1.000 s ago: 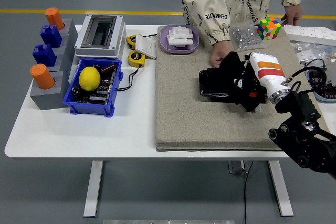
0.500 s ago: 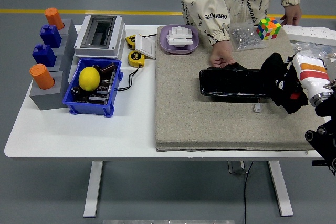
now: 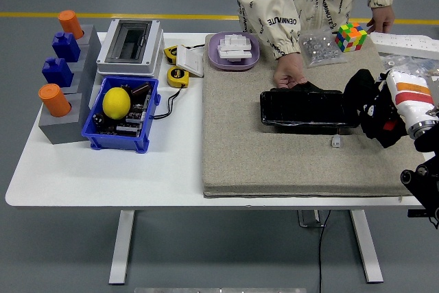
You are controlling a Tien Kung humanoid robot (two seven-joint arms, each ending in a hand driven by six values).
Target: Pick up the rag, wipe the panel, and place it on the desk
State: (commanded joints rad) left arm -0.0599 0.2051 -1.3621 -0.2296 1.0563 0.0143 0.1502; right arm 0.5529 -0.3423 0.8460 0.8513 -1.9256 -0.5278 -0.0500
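Your right hand [image 3: 374,111] is closed around the black rag [image 3: 362,94], just at the right end of the black panel [image 3: 302,109] on the grey mat [image 3: 274,162]. You see a person's hand [image 3: 289,73] resting at the far edge of the panel. Free mat lies between the panel and the near table [image 3: 103,176] edge.

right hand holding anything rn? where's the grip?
Yes: the right hand is closed on the black rag, bunched in its fingers at the panel's right end. A person's hand steadies the panel's far edge.
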